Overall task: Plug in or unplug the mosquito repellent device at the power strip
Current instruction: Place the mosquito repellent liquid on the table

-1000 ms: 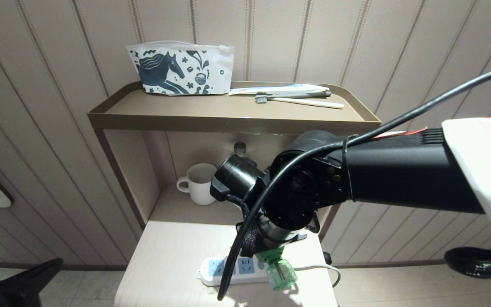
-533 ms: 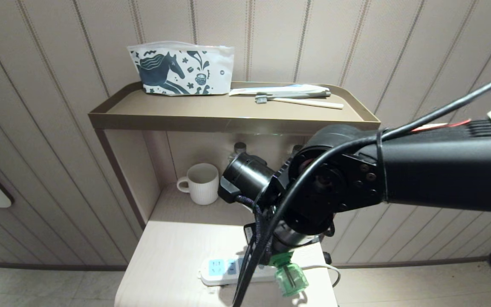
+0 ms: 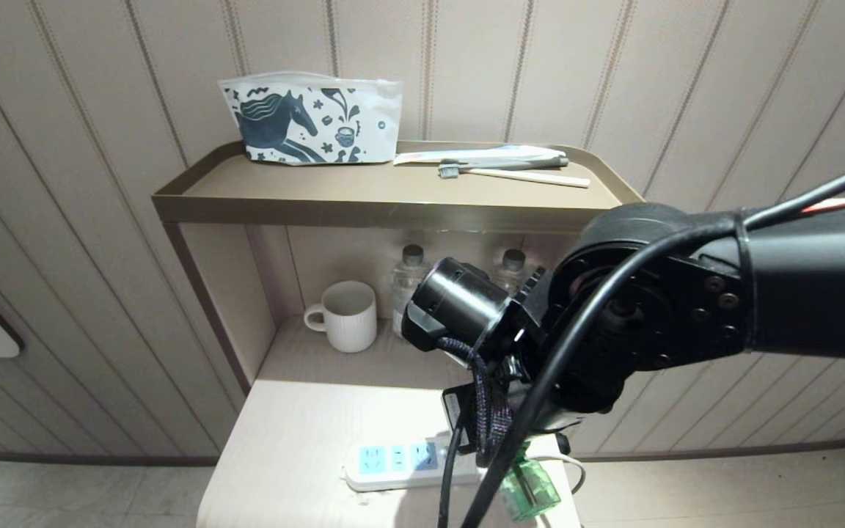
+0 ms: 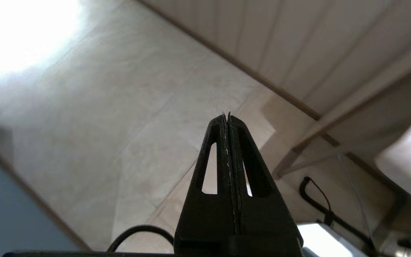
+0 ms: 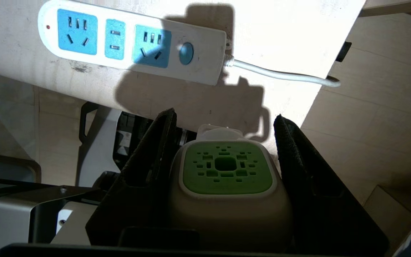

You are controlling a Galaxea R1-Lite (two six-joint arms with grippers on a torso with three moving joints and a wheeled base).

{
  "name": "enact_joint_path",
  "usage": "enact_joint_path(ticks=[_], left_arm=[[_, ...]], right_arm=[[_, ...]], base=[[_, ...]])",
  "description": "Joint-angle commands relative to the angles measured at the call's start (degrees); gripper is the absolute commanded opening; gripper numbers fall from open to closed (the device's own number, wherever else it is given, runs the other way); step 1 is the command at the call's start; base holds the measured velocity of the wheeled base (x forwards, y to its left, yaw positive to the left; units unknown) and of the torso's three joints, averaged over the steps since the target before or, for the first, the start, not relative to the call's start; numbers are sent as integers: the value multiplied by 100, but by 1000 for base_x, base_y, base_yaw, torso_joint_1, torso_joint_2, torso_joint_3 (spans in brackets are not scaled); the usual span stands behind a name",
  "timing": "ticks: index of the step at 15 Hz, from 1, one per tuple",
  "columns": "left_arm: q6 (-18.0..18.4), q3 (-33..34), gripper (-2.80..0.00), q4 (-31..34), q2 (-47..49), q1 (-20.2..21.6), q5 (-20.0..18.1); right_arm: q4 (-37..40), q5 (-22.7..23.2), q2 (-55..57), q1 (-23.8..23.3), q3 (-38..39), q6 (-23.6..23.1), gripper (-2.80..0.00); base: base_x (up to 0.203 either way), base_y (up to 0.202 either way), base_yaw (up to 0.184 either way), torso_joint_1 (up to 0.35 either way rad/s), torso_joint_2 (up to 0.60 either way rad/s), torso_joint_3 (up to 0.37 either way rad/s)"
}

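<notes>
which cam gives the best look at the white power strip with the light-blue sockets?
Right wrist view: the flat white power strip with light-blue socket faces shows whole, all sockets empty, blue oval button and white cord included. Head view shows most of it; the right arm hides part of the right end. Left wrist view does not show it.

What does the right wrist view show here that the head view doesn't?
Only the right wrist view: the device's green vented top clamped between the right gripper's fingers, and the strip's blue button.

Only the head view: the shelf with a horse-print pouch and toothbrush, the mug and two water bottles beneath.

Both: the power strip with empty sockets, its cord, and the device clear of it.
</notes>
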Motion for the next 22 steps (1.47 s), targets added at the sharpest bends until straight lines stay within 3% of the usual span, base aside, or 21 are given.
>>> enact_joint_path(ticks=[1, 3, 5, 6, 8, 9, 14, 17, 19, 22], left_arm=[[-71, 123, -280, 3, -4, 303, 177], [258, 125, -280, -10, -362, 880, 144], [549, 144, -280, -74, -743, 879, -83], [809, 166, -280, -200, -1037, 861, -521], [1890, 275, -280, -623, -1567, 845, -1585], [2089, 418, -280, -1030, -1593, 840, -1818], [2780, 1520, -280, -2916, -1576, 838, -3900], [2963, 1573, -280, -2999, -1576, 838, -4020], [2937, 1573, -280, -2984, -1576, 829, -4038], [2867, 1556, -280, -2896, -1576, 811, -4024]], right_arm=[[-4, -7, -69, 14, 18, 20, -280], [-32, -7, -60, 23, 18, 11, -280], [-56, -7, -69, 23, 28, 11, -280], [-56, -7, -69, 23, 44, 11, -280], [-56, -7, -78, 23, 62, 20, -280], [-56, -7, -124, 23, 69, 13, -280], [-799, -99, -498, 66, 470, -52, -280], [-2118, -338, -919, 268, 1301, -519, -280], [-2853, -844, -1069, 402, 1684, -819, -280], [-2922, -1009, -1261, 409, 1834, -896, -280]], base=[[0, 0, 0, 0, 0, 0], [0, 0, 0, 0, 0, 0], [0, 0, 0, 0, 0, 0], [0, 0, 0, 0, 0, 0], [0, 0, 0, 0, 0, 0], [0, 0, 0, 0, 0, 0], [0, 0, 0, 0, 0, 0], [0, 0, 0, 0, 0, 0], [0, 0, 0, 0, 0, 0], [0, 0, 0, 0, 0, 0]])
